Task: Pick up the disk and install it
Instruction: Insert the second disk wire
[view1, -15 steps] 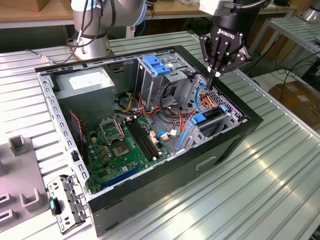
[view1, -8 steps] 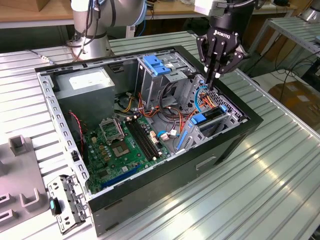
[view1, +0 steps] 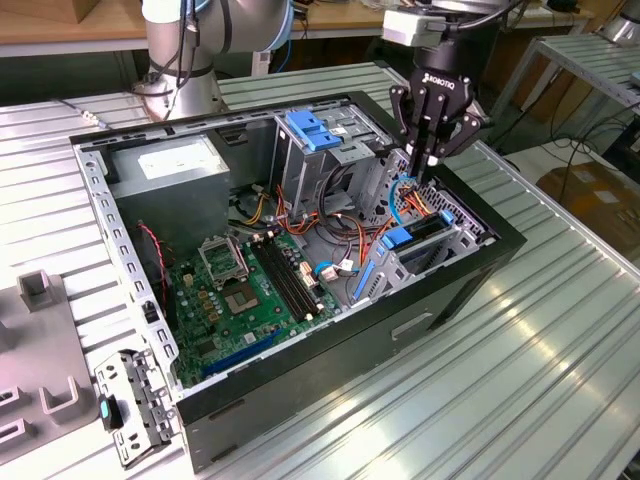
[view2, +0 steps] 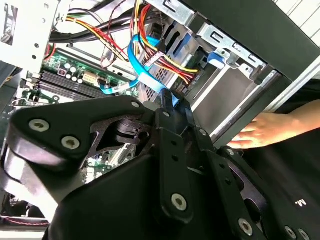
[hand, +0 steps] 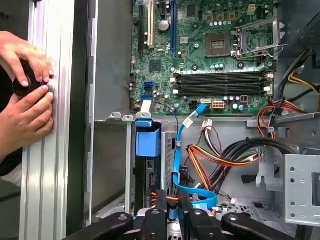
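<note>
Fingers (view1: 432, 158) drawn nearly together, gripping nothing visible, poised over drive cage (view1: 425, 240) beside blue cable (hand: 176, 150).

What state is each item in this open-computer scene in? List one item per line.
computer case, lying on its side, open
disk, slotted in the drive cage, not gripped
gripper, fingers slightly open, over the drive cage
memory slots, empty
processor socket, empty
person's hands, holding a black object at the table edge

A ribbed metal table (view1: 520, 340) carries the work. At the far edge stands a wooden bench (view1: 60, 25); on the exterior view's far right, a metal rack (view1: 590, 60) over brown floor (view1: 600, 200).
</note>
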